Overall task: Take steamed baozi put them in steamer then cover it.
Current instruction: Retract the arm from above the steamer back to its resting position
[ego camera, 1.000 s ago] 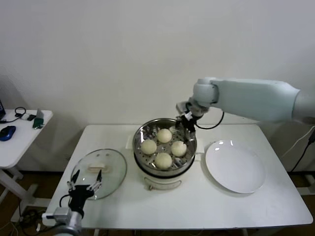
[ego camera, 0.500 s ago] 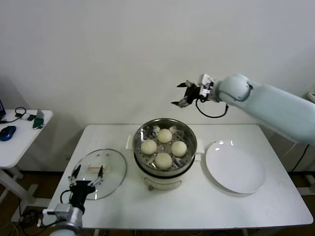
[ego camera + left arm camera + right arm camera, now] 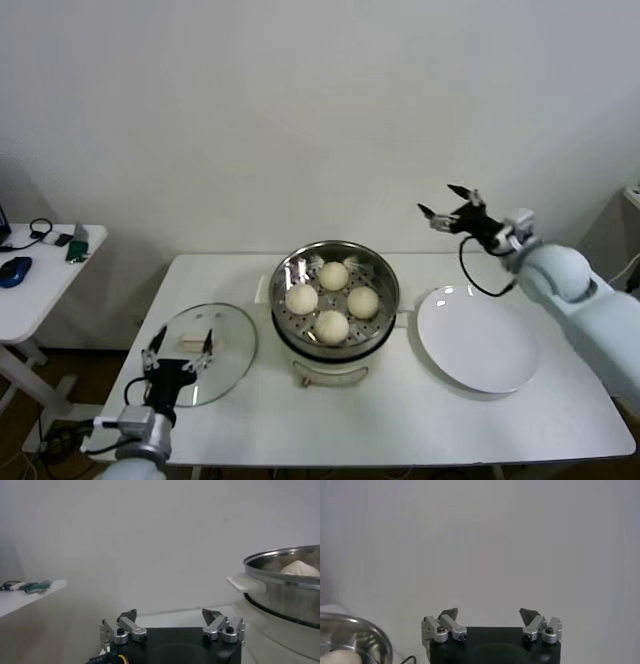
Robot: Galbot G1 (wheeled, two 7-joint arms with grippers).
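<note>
Several steamed baozi (image 3: 332, 298) lie in the shiny steamer (image 3: 380, 273) on its white cooker base at the table's middle; one baozi (image 3: 299, 568) shows over the steamer rim (image 3: 280, 560) in the left wrist view. The glass cover (image 3: 230, 350) with its cream handle lies flat on the table, left of the steamer. My left gripper (image 3: 181, 347) hovers open over the cover's near edge, with nothing between its fingers (image 3: 127, 622). My right gripper (image 3: 448, 203) hangs open and empty high in the air, to the right of the steamer, above the plate's far side.
A white plate (image 3: 480, 345) lies right of the steamer. A small side table (image 3: 40, 280) with a mouse and cables stands at the far left. The wall runs close behind the table.
My right gripper rose from the steamer's far rim and swung right, ending above the plate's far side. My left gripper crept a little forward over the cover.
</note>
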